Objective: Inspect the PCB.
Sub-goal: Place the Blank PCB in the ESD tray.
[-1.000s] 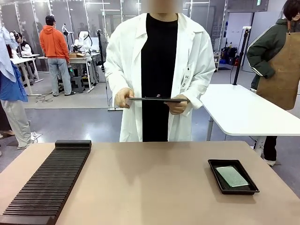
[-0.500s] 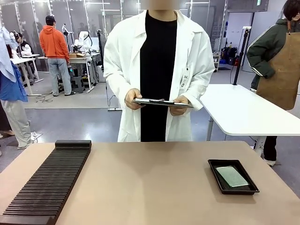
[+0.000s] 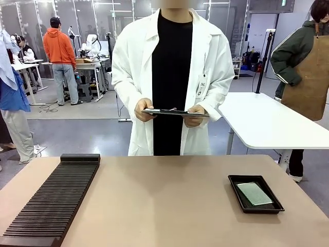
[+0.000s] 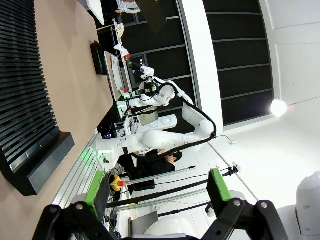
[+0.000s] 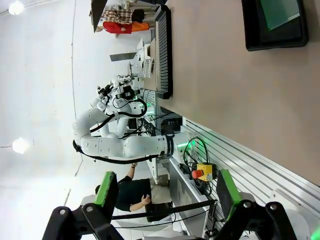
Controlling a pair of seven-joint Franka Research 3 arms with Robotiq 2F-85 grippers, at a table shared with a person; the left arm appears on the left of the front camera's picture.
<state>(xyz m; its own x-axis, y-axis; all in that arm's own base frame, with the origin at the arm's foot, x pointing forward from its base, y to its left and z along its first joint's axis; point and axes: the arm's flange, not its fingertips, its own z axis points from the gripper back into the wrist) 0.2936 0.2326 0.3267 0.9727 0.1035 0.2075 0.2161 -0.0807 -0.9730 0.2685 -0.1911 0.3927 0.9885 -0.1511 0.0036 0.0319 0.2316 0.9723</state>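
Person's flat dark clipboard (image 3: 176,111) at about the same height as before, thin pale green PCB (image 3: 254,193) in shallow black tray (image 3: 234,191) on tan bench (image 3: 164,206), my left end effector (image 4: 156,192) wide, my right end effector (image 5: 162,192) wide, right wrist view catches tray and ribbed black rack (image 5: 164,50) together.

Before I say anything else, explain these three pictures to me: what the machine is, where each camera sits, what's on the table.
The machine is two white robot arms. The front camera sits between them, looking across a tan table at a person in a white coat holding a clipboard in both hands. On the table lie a ribbed black rack and a black tray with the green PCB inside. The other two cameras ride on the wrists: the left gripper and right gripper, both green-padded, are open and hold nothing.
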